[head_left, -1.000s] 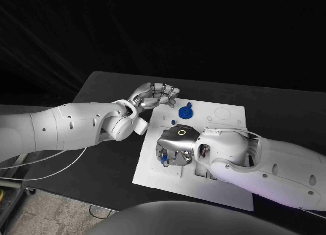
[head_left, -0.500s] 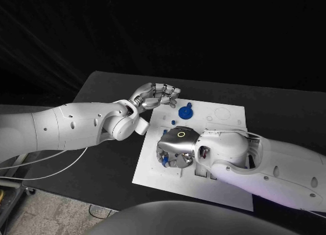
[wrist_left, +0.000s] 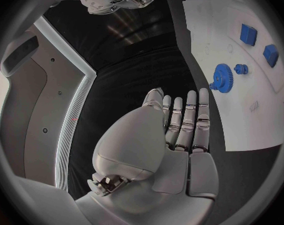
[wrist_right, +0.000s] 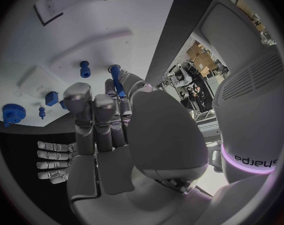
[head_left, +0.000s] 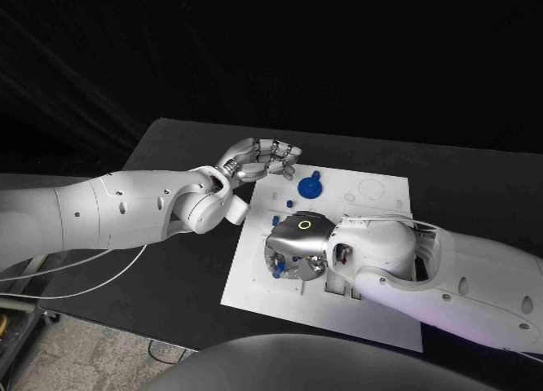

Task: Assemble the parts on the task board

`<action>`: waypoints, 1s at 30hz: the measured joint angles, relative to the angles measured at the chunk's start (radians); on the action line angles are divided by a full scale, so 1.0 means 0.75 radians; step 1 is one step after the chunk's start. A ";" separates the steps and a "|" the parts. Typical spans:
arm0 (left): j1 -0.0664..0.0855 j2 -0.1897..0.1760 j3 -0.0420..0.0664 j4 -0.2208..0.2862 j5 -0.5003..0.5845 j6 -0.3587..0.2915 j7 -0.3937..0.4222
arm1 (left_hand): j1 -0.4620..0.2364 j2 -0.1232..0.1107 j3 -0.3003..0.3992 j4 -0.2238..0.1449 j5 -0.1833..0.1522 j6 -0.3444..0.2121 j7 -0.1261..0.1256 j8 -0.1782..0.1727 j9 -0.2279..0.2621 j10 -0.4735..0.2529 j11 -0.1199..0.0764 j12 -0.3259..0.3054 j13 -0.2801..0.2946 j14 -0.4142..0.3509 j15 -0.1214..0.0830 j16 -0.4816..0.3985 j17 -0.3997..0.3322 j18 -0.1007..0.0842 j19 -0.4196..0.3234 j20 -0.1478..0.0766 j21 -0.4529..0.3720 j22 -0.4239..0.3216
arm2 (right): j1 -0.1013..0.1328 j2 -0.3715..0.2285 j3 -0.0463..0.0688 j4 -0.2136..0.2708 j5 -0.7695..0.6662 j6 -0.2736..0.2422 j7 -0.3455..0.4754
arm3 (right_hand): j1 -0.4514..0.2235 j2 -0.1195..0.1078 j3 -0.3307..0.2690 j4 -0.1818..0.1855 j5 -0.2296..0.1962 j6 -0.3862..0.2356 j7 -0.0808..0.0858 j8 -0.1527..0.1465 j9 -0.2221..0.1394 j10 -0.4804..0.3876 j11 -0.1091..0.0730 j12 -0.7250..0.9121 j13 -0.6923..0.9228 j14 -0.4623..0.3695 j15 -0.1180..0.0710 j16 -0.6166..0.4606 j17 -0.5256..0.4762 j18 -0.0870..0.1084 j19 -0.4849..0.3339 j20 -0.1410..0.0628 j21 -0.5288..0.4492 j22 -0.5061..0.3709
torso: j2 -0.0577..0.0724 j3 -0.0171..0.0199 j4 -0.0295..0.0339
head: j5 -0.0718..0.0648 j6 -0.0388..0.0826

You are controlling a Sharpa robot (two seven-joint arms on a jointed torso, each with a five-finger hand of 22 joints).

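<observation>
The white task board [head_left: 383, 314] lies in the middle of the black table [head_left: 483, 187]. The right hand [head_left: 297, 248] is lowered over the board's left part, and a blue peg [wrist_right: 115, 78] is pinched at its fingertips. The left hand [head_left: 262, 159] is held just off the board's far left corner, fingers apart, holding nothing. A blue gear [head_left: 308, 187] sits on the board's far part.
</observation>
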 measured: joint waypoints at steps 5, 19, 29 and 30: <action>-0.001 0.002 0.000 -0.001 0.003 0.001 -0.001 | 0.000 0.000 0.000 0.000 0.000 0.000 0.000 0.000 0.000 0.000 0.000 0.000 0.000 0.000 0.000 0.000 0.000 0.000 0.000 0.000 0.000 0.000 | 0.000 0.000 0.000 -0.002 -0.008 0.005 0.000 | 0.000 0.000 0.000 0.000 0.000 0.000 0.000 0.000 0.000 0.000 0.000 0.000 0.000 0.000 0.000 -0.005 0.001 0.000 0.000 0.000 0.000 0.001 | 0.000 0.0004 -0.0009 | 0.000 0.000; -0.001 0.005 0.000 -0.003 0.008 0.007 -0.005 | 0.005 0.005 0.000 0.000 0.000 -0.005 0.005 0.000 -0.001 0.000 0.000 0.000 -0.001 0.000 0.000 0.000 0.000 0.000 0.000 0.000 0.000 0.000 | -0.011 0.009 0.002 -0.011 -0.023 -0.007 0.010 | 0.000 0.000 0.000 0.000 -0.003 0.000 0.000 -0.003 0.000 0.001 -0.002 0.000 0.005 -0.017 0.002 -0.035 -0.035 0.000 -0.010 0.000 -0.045 0.001 | -0.001 0.0013 -0.0009 | -0.005 0.000; -0.002 0.005 0.000 -0.005 0.010 0.012 -0.009 | 0.005 0.005 0.000 0.000 0.000 -0.005 0.005 0.000 -0.001 0.000 0.000 0.000 -0.001 0.000 0.000 0.000 0.000 0.000 0.000 0.000 0.000 0.002 | -0.022 0.014 -0.001 -0.022 -0.030 -0.016 0.011 | 0.000 0.000 0.000 0.000 -0.008 0.000 0.000 -0.008 0.000 0.001 -0.003 -0.001 0.012 -0.025 0.005 -0.042 -0.043 0.000 -0.015 -0.005 -0.058 0.001 | -0.001 0.0010 -0.0003 | -0.005 0.000; -0.002 0.005 0.000 -0.005 0.010 0.013 -0.009 | 0.005 0.005 0.000 0.000 0.000 -0.005 0.005 0.000 -0.001 0.000 0.000 0.000 -0.001 0.000 0.000 0.000 0.000 0.000 0.000 0.000 0.000 0.002 | -0.024 0.015 -0.001 -0.023 -0.030 -0.017 0.011 | 0.000 0.000 0.000 0.000 -0.008 0.000 0.000 -0.010 0.001 0.001 -0.003 -0.001 0.012 -0.025 0.005 -0.042 -0.043 0.000 -0.015 -0.004 -0.058 0.001 | -0.001 0.0010 -0.0003 | -0.004 0.000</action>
